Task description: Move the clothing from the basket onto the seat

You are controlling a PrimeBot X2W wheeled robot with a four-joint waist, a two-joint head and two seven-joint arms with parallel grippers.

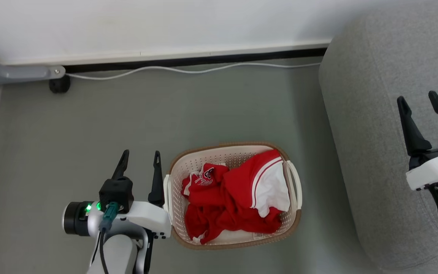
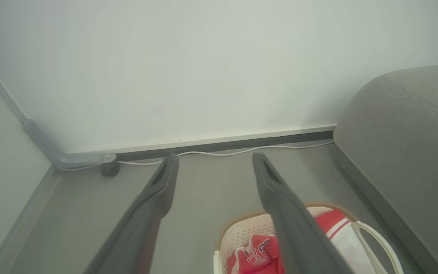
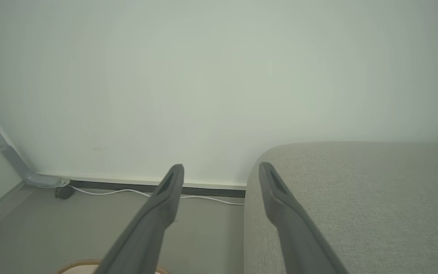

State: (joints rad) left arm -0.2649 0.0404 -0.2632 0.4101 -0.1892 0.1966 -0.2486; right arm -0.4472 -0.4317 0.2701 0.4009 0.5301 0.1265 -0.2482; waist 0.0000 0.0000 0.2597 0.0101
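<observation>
Red clothing (image 1: pixel 228 198) with white trim and a white panel lies heaped in the cream basket (image 1: pixel 293 228) on the floor; it also peeks in at the left wrist view's bottom as clothing (image 2: pixel 255 255) inside the basket (image 2: pixel 242 232). My left gripper (image 1: pixel 141 159) hovers just left of the basket, open and empty, its fingers (image 2: pixel 158 190) spread wide. Over the grey seat (image 1: pixel 375 144) at the right, my right gripper (image 1: pixel 418 102) is open with nothing in it. The seat (image 3: pixel 356 198) fills the right wrist view's lower right, and my right gripper (image 3: pixel 221 171) points along its left edge.
A white cable (image 1: pixel 188 70) runs along the dark skirting at the foot of the white wall. A small black wheel (image 1: pixel 59 84) under a grey frame sits at the back left. Grey floor (image 1: pixel 203 110) lies between basket, wall and seat.
</observation>
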